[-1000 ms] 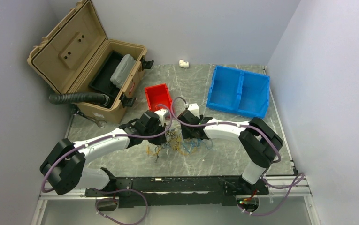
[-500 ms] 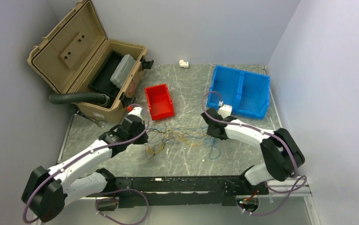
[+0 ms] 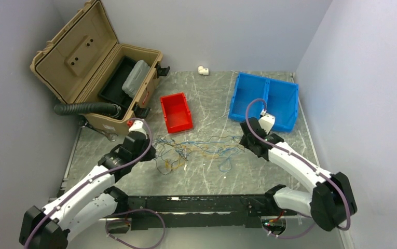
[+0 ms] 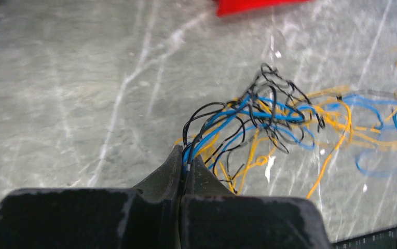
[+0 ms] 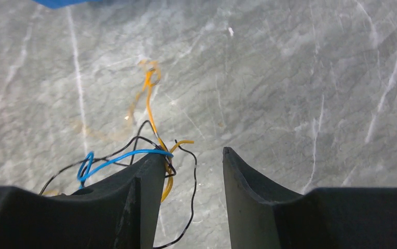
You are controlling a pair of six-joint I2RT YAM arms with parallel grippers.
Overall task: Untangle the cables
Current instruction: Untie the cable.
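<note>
Though under cables [image 3: 183,148], grey marbled table [image 3: 211,93]

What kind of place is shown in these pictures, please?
Probably a robot lab test cell: plain walls enclose a marble-patterned table with a tan tool case, a red bin, a blue bin and thin tangled cables.

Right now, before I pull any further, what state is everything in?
cables, strung out between both grippers, knotted near the left end.
left gripper, shut on a bundle of cables.
right gripper, open, strands hooked over one jaw.
tan case, lid open.
red bin, empty.
blue bin, looks empty.
</note>
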